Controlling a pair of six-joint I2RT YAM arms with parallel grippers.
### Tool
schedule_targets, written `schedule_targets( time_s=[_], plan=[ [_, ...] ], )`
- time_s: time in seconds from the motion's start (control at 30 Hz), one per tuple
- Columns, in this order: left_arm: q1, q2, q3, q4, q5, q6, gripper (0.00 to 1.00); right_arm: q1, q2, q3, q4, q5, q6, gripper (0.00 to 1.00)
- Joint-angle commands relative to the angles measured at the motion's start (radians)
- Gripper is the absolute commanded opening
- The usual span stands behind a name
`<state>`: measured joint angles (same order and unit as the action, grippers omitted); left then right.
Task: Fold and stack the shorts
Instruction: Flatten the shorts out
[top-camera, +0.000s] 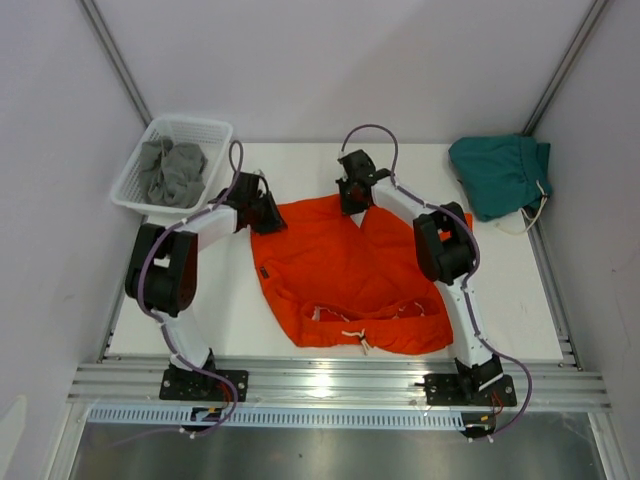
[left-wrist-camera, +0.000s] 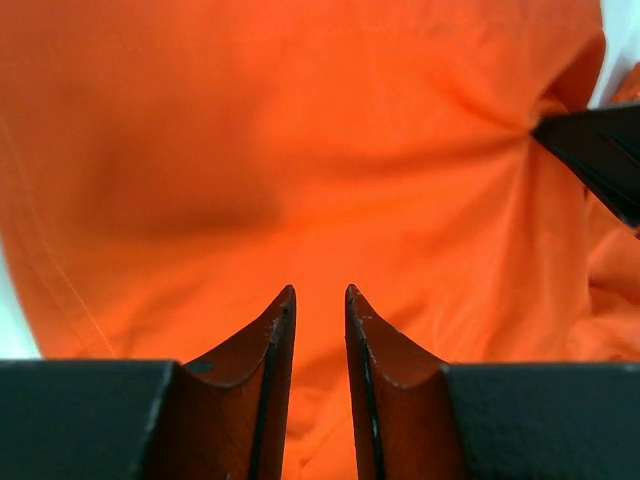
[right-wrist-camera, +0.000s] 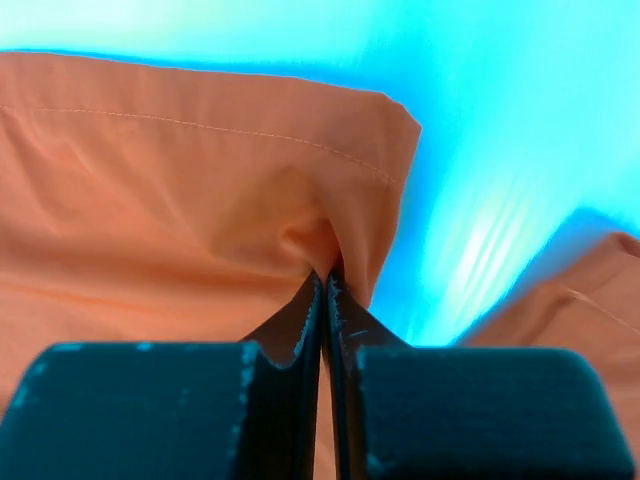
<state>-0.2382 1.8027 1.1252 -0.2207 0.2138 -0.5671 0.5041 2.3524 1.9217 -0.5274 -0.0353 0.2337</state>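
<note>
Softly creased orange shorts (top-camera: 350, 270) lie central on the desk (top-camera: 230, 300); right gripper (right-wrist-camera: 325, 275) pinches their stitched hem, left gripper (left-wrist-camera: 318, 292) stands slightly spread.

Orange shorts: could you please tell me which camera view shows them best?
The top external view: the orange shorts appear nearly whole, spread on the table. The left wrist shows only close-up cloth; the right wrist shows one hem corner pinched in the right claw.

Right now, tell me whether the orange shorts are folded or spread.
Mostly spread: the orange shorts lie flat, waistband and drawstring showing, both legs apart.
</note>
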Motion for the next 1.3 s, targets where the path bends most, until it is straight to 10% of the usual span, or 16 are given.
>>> schedule_targets(
  time_s=[0.0,0.17,0.37,0.47,0.7,1.27],
  plan=[
    [-0.001,0.064,0.154,-0.066,0.032,-0.004,0.29,-0.042,0.111,0.246,-0.078,0.008,-0.010,0.04],
    [0.005,0.202,0.384,-0.178,0.050,0.012,0.28,-0.101,0.300,0.552,-0.157,-0.055,0.016,0.00],
    [0.011,0.181,0.432,-0.146,0.048,0.019,0.29,-0.142,0.283,0.520,0.056,-0.101,0.056,0.01],
    [0.007,0.167,0.464,-0.117,0.125,0.048,0.33,-0.165,0.288,0.556,0.114,-0.149,0.084,0.58],
    [-0.032,0.097,0.414,-0.146,0.157,0.095,0.33,-0.174,0.098,0.539,0.115,-0.167,0.038,0.82],
    [-0.142,-0.033,0.224,-0.146,0.159,0.145,0.37,-0.119,-0.574,-0.459,0.084,-0.264,-0.065,0.53]
  ],
)
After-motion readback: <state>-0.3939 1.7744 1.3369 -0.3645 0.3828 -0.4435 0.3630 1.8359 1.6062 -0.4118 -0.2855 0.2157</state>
